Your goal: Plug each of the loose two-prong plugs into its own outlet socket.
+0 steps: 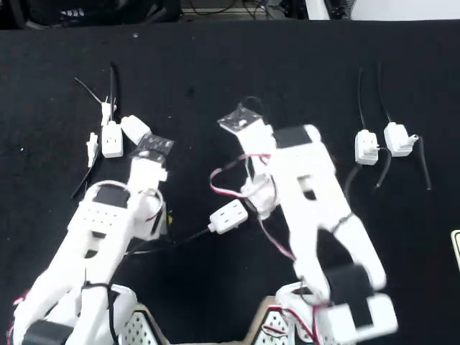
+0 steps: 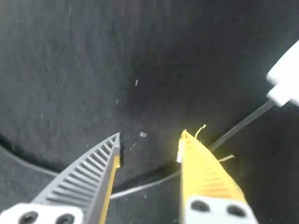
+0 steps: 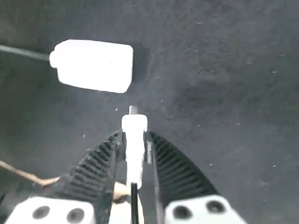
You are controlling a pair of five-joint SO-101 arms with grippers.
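Right gripper point(image 3: 134, 136) fingers pinching a white two-prong plug point(image 3: 134, 125), prong tip just short of a white socket block point(image 3: 93, 65), left gripper point(image 2: 149, 135) fingers spread, empty, over black mat point(image 2: 140, 56), high view placing it near a white outlet point(image 1: 111, 138)

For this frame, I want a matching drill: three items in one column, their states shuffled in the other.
Things:
1. left gripper
2. right gripper
3. outlet socket

States:
A. lying just ahead of the held plug, apart from it
B. open, holding nothing
C. shut on a white plug

Pairs: 1-B; 2-C; 3-A
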